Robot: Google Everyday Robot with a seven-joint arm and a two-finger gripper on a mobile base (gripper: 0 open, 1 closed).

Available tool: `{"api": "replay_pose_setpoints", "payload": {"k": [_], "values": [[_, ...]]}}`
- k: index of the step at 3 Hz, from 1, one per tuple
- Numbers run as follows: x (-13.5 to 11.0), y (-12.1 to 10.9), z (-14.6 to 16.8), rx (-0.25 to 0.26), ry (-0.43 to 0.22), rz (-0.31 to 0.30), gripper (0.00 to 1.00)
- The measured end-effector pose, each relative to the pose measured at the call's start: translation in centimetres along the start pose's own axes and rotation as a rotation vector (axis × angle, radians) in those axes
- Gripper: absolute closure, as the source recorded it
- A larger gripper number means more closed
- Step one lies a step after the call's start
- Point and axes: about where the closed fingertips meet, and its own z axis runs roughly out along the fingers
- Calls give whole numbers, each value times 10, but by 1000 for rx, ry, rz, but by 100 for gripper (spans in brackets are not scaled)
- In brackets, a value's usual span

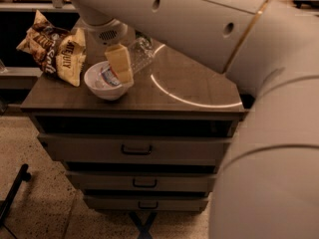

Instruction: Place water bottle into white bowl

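Observation:
The white bowl (99, 92) stands on the left part of the cabinet top. The water bottle (142, 54) lies tilted across it. Its labelled neck end is down inside the bowl and its clear crinkled body sticks out over the rim toward the back right. My gripper (123, 74) reaches down from the upper left, right over the bowl. One pale yellow finger (119, 63) lies across the front of the bottle and the other is hidden behind it. The gripper is open.
A brown chip bag (56, 49) lies just left of the bowl at the back left. The top belongs to a drawer cabinet (134, 151) with three handles. My big pale arm (259, 108) fills the right side and leaves the cabinet's right edge in view.

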Motion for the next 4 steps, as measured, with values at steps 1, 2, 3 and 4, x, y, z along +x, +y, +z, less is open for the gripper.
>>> {"api": "replay_pose_setpoints", "payload": {"k": [1,2,3,4], "values": [[25,15,-24,51,-53,1,0],[51,23,-33,70,-145,-3,0],[48,28,-32,55,-169,-22,0],[48,28,-32,55,-169,-22,0]]}}
